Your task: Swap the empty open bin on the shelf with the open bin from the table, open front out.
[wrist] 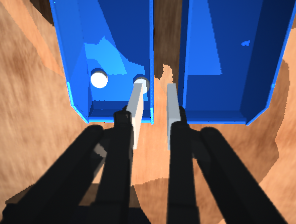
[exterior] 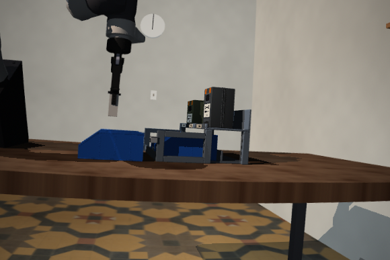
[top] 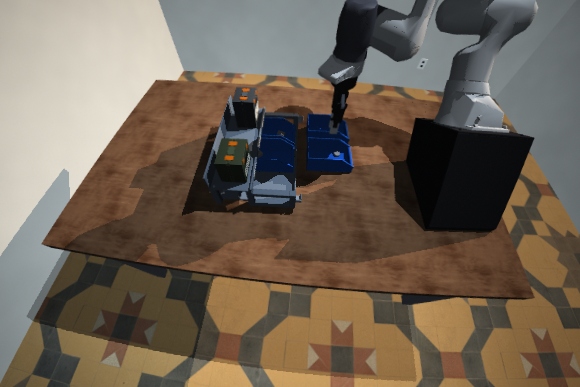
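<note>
A blue open bin [top: 328, 148] with small pale parts [top: 336, 153] stands on the table just right of the grey shelf [top: 255, 166]. In the wrist view it is the left bin [wrist: 112, 60], with two round parts [wrist: 99, 79] near its close end. An empty blue bin [top: 277, 146] stands beside it on the table; it is the right bin in the wrist view [wrist: 232, 60]. My gripper [top: 334, 126] hangs well above the rear end of the bin with the parts. Its fingers stand a narrow gap apart with nothing between them, over that bin's near wall and the strip of table between the bins.
A dark box [top: 243, 106] and a green box [top: 231, 158] stand on the shelf's upper board, left of the blue bin. The robot's black pedestal [top: 467, 176] stands at the right of the table. The shelf's frame [exterior: 198, 145] faces the table bins.
</note>
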Robot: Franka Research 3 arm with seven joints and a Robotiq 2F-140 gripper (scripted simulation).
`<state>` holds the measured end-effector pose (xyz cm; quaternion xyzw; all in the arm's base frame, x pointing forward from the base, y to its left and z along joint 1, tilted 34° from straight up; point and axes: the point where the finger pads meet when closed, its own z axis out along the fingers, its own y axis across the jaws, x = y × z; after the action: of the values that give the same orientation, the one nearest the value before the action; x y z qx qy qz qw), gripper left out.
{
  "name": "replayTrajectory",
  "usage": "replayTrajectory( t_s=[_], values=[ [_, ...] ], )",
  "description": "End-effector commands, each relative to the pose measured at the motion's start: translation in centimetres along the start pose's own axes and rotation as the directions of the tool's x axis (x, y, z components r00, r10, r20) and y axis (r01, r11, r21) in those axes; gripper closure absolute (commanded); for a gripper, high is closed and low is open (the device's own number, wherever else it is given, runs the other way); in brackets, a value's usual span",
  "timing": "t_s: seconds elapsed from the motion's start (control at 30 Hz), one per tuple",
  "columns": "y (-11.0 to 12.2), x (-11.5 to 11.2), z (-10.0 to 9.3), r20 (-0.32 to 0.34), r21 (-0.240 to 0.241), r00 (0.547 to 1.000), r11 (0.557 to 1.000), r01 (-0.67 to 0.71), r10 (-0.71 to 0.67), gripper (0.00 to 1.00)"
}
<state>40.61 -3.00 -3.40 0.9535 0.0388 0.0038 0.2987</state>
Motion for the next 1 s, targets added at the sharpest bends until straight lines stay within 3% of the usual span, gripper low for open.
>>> replayTrajectory(
  t_s=[0.0, 0.53, 0.97],
  values=[
    [-0.4, 0.5, 0.5, -0.013, 0.013, 1.000, 1.000, 0.002, -0.002, 0.85],
    [-0.5, 0.6, 2.7, -0.013, 0.013, 1.000, 1.000, 0.002, -0.002, 0.85],
    [-0.5, 0.6, 3.0, -0.013, 0.013, 1.000, 1.000, 0.002, -0.002, 0.85]
  ],
)
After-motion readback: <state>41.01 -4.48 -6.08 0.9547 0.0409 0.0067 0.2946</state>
